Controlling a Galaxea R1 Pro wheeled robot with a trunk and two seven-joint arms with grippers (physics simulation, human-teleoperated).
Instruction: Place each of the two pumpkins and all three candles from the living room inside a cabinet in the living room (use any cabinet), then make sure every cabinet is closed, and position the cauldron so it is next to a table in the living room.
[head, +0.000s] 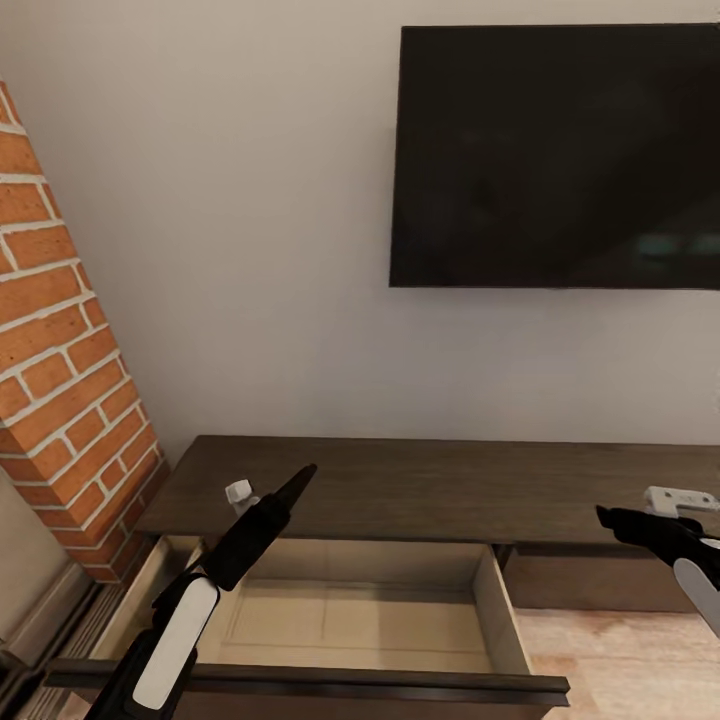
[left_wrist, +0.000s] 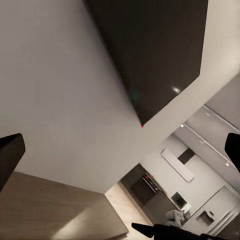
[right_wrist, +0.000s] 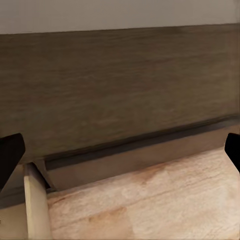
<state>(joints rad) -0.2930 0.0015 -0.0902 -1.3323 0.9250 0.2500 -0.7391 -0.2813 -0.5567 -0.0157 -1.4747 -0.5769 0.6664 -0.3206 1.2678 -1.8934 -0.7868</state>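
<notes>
Both grippers, left and right, hang with jaws spread, empty; the open drawer could get bumped.

Head view high and close, facing the wall and down onto the cabinet, its open drawer nearest, left wrist view tilted up along the wall at the television, right wrist view near, sharing the cabinet top

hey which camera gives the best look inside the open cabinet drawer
The head view: it looks down into the open drawer, showing its pale, empty floor and side walls below the cabinet top. The right wrist view catches just a pale drawer side edge. The left wrist view faces the wall and television.
</notes>
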